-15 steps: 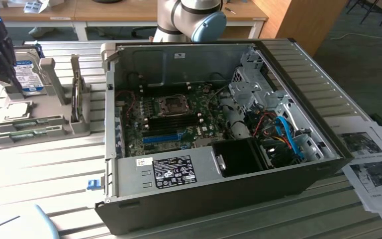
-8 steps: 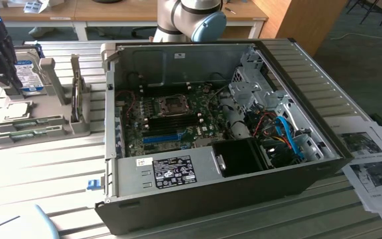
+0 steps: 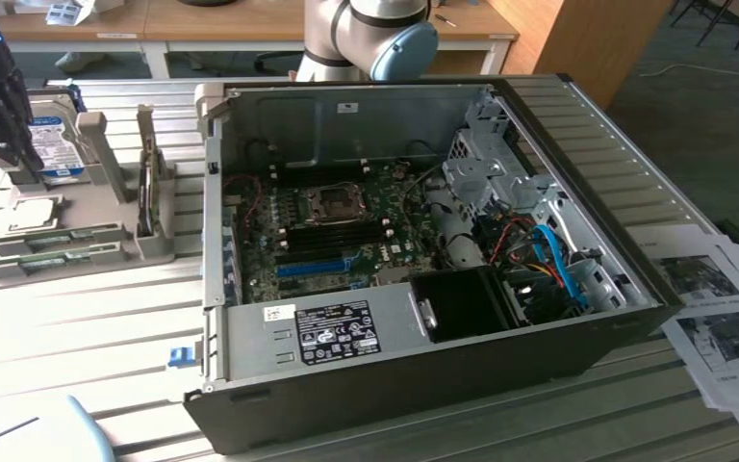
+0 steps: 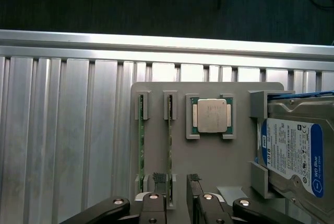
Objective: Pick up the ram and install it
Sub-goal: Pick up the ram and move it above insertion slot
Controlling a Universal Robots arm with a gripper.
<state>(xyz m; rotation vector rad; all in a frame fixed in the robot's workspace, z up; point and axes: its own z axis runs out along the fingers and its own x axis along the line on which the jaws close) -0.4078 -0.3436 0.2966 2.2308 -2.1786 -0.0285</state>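
While the ram [image 4: 169, 145] stands on edge in the second slot from the grey holder's [image 4: 209, 161] edge, beside the processor [image 4: 211, 115], the gripper [image 4: 176, 181] is held with fingers [image 4: 159, 178] spread either side of it. Nothing is gripped, so lifting and installation in the computer case [image 3: 472, 385] are left.

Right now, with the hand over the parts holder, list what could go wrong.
1. The open hand straddles one ram nearer one finger than the other; closing may tilt it in its holder.
2. The second ram stands close alongside; that finger could knock it.
3. The CPU sits close on the other side and might get clipped.
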